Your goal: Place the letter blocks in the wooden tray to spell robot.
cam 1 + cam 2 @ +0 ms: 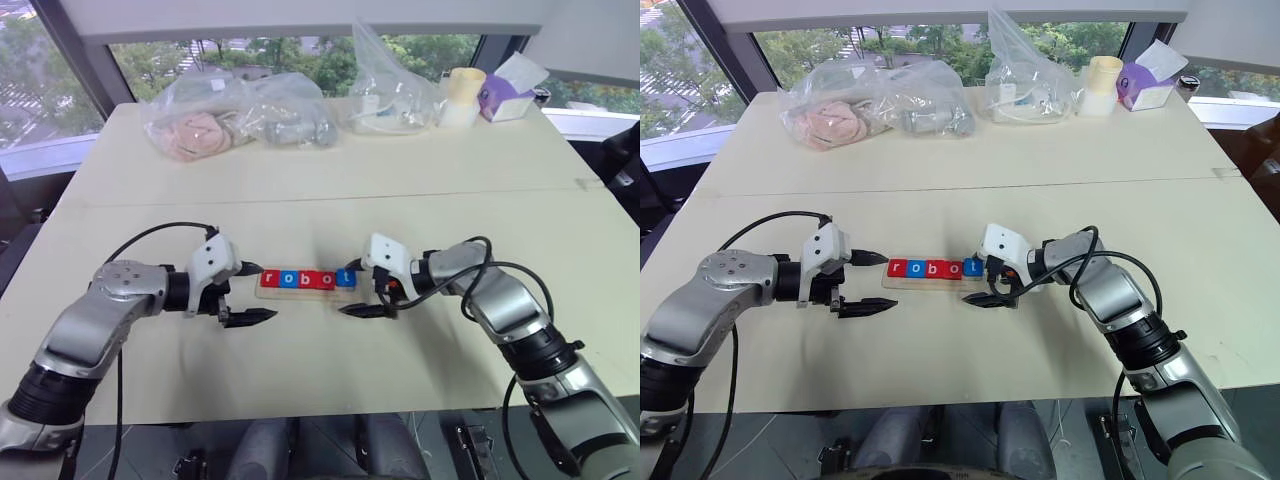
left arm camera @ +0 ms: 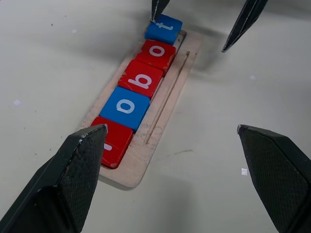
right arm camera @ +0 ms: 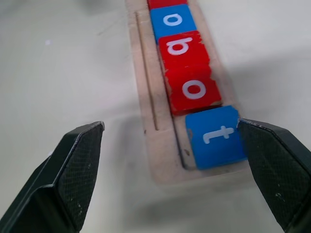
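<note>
Near the middle of the tabletop I find the wooden tray lying crosswise in front of me, with the five letter blocks seated in its slot and reading r, o, b, o, t from my left to my right. My left gripper stands at the r end with its fingers spread wide and nothing between them; my right gripper stands at the t end, equally wide and empty, one finger close against the edge of the blue t block. I judge the spelling complete, so the main risk is my own withdrawal. The t block sits slightly askew and appears to ride on the tray's far long edge rather than fully down; a sideways sweep of that right finger could tip it out or shove the row. The tray is light and unfixed, so a nudge at either end may slide it across the tabletop. The o block beside the t also looks a little crooked. Open room is ample: bare tabletop lies toward me and to both sides. The plastic bags and the cup sit well apart at the far edge. I would back away toward me.
</note>
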`<state>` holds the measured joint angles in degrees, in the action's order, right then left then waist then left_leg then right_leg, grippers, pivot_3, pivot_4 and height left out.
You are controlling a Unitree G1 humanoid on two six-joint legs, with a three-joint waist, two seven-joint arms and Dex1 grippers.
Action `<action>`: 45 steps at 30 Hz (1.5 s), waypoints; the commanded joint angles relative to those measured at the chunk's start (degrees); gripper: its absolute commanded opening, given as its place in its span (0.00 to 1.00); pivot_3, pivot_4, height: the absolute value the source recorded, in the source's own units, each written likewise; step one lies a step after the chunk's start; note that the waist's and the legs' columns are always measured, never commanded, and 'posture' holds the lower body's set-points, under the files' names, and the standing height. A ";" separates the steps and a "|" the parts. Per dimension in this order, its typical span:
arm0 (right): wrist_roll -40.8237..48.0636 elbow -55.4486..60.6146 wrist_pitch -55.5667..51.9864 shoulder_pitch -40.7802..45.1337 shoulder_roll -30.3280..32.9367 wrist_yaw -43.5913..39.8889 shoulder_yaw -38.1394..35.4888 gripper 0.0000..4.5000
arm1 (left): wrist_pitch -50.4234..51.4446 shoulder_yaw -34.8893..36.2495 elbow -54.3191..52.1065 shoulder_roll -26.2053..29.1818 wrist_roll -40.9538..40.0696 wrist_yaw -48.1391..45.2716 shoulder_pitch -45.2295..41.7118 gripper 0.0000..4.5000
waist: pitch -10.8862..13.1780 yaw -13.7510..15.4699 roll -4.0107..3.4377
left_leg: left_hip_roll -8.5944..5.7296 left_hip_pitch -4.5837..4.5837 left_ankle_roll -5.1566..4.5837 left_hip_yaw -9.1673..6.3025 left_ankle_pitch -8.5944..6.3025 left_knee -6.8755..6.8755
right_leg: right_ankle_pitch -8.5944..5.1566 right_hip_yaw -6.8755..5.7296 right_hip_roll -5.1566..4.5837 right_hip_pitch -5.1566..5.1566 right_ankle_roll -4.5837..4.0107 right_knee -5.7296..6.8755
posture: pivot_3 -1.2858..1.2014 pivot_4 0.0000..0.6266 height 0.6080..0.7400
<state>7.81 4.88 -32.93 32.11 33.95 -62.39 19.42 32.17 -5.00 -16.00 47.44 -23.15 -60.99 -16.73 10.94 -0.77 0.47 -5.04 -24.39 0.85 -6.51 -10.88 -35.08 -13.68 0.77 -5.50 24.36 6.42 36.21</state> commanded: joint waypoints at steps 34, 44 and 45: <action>1.46 3.24 -0.11 -0.57 -0.05 4.56 -3.83 0.99 | 0.78 1.89 -0.33 0.15 -0.77 0.30 -0.53 1.00 | 0.00 0.01 0.00 | 0.00 0.00 0.00 0.00 0.00 -0.03 | 0.02 0.01 0.00 -0.01 0.01 0.01 | 0.52 0.24 1.00; 17.63 20.59 -16.00 -13.84 4.49 7.16 -22.43 0.99 | 5.69 16.08 -2.19 5.44 -5.76 1.34 11.54 1.00 | -0.02 0.35 0.00 | 0.02 0.00 -0.02 -0.05 -0.02 0.06 | 0.00 0.02 -0.09 0.00 0.00 -0.01 | 0.52 0.24 1.00; 19.03 22.40 -17.54 -16.02 4.72 8.13 -24.14 0.99 | 6.42 17.43 -2.67 5.10 -6.29 2.20 12.90 1.00 | -0.02 0.36 0.00 | 0.01 -0.02 -0.02 -0.05 -0.02 0.07 | -0.03 0.02 -0.12 0.00 -0.06 -0.06 | 0.52 0.24 1.00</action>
<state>23.33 22.64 -47.87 17.64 38.08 -55.43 -0.85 37.49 8.87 -16.56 52.51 -27.67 -60.09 -4.67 10.92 -0.41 0.47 -5.03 -24.41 0.82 -6.54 -10.91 -35.03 -13.77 0.80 -5.63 24.35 6.26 36.16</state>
